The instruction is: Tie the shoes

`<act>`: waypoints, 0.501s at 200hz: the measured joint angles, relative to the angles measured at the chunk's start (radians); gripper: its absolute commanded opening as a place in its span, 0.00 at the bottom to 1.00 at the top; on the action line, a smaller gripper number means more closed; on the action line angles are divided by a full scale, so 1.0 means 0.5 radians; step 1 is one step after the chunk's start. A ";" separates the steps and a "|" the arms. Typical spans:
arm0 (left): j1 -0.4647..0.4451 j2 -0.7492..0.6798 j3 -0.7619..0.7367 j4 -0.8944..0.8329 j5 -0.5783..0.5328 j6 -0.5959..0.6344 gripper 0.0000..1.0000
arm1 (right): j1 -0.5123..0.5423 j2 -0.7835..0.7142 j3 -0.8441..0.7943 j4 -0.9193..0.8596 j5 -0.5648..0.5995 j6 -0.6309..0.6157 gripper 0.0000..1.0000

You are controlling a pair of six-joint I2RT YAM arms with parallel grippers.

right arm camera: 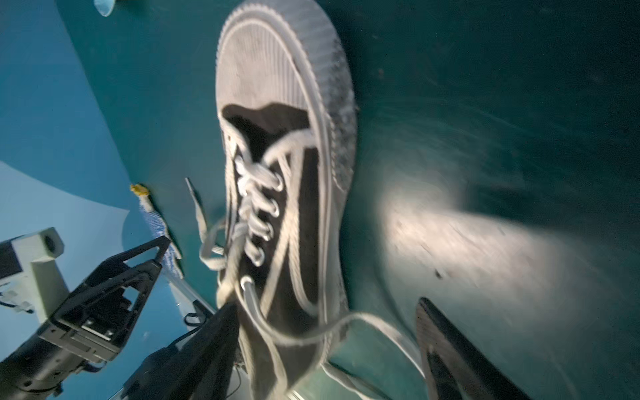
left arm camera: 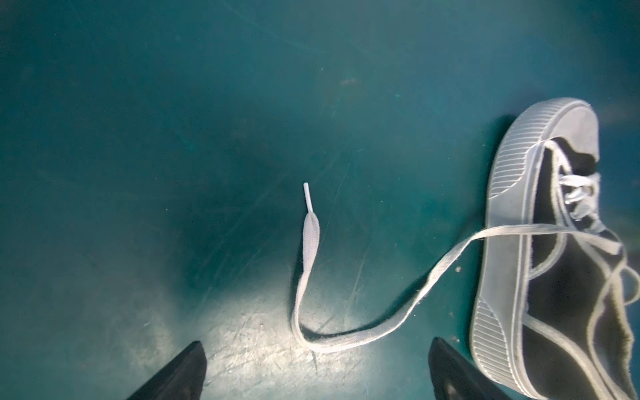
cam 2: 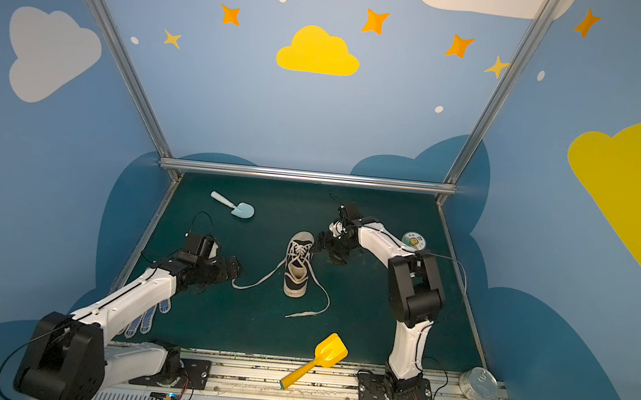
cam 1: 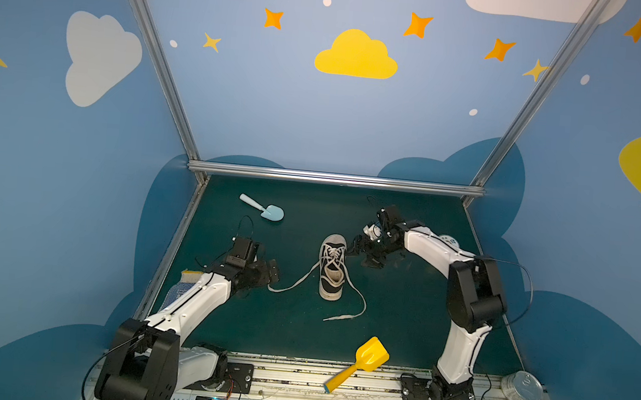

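Sneaker [cam 1: 332, 267] sits untied at centre of the worktop [cam 1: 400, 315]; left jaws spread over a loose lace [left arm camera: 308, 242], right jaws spread beside the toe [right arm camera: 277, 69]; pinching that lace flat near its tip looks wisest.

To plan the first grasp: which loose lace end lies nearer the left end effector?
The lace end trailing left of the sneaker, beside the left end effector; the other end curls past the sneaker's heel.
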 measured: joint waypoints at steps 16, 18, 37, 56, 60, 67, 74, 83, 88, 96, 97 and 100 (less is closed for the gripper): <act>-0.001 0.021 0.000 -0.002 0.001 0.005 0.97 | 0.002 -0.238 -0.188 -0.090 0.076 -0.007 0.76; -0.002 0.025 0.000 -0.002 0.001 0.005 0.97 | 0.003 -0.264 -0.209 -0.101 0.084 -0.006 0.76; -0.005 0.064 0.001 -0.002 0.001 0.010 0.95 | 0.025 -0.420 -0.356 -0.225 0.161 -0.007 0.76; -0.011 0.107 0.001 -0.002 0.001 0.015 0.94 | 0.104 -0.444 -0.422 -0.353 0.258 -0.012 0.73; -0.012 0.116 0.001 -0.003 0.001 0.016 0.93 | 0.127 -0.444 -0.434 -0.372 0.287 -0.013 0.72; -0.014 0.127 0.001 -0.003 0.001 0.020 0.93 | 0.171 -0.444 -0.454 -0.407 0.329 -0.009 0.71; -0.014 0.135 0.001 -0.003 0.002 0.021 0.92 | 0.217 -0.445 -0.468 -0.443 0.365 -0.002 0.70; -0.017 0.140 0.001 -0.003 0.002 0.022 0.91 | 0.265 -0.445 -0.483 -0.475 0.399 0.012 0.68; -0.018 0.140 0.001 -0.003 0.002 0.023 0.90 | 0.293 -0.445 -0.491 -0.492 0.417 0.024 0.67; -0.018 0.140 0.002 -0.003 0.002 0.024 0.89 | 0.331 -0.445 -0.498 -0.509 0.431 0.037 0.65; -0.018 0.140 0.002 -0.003 0.002 0.023 0.89 | 0.336 -0.445 -0.499 -0.510 0.433 0.040 0.65; -0.018 0.140 0.002 -0.003 0.002 0.024 0.88 | 0.347 -0.445 -0.500 -0.513 0.438 0.042 0.64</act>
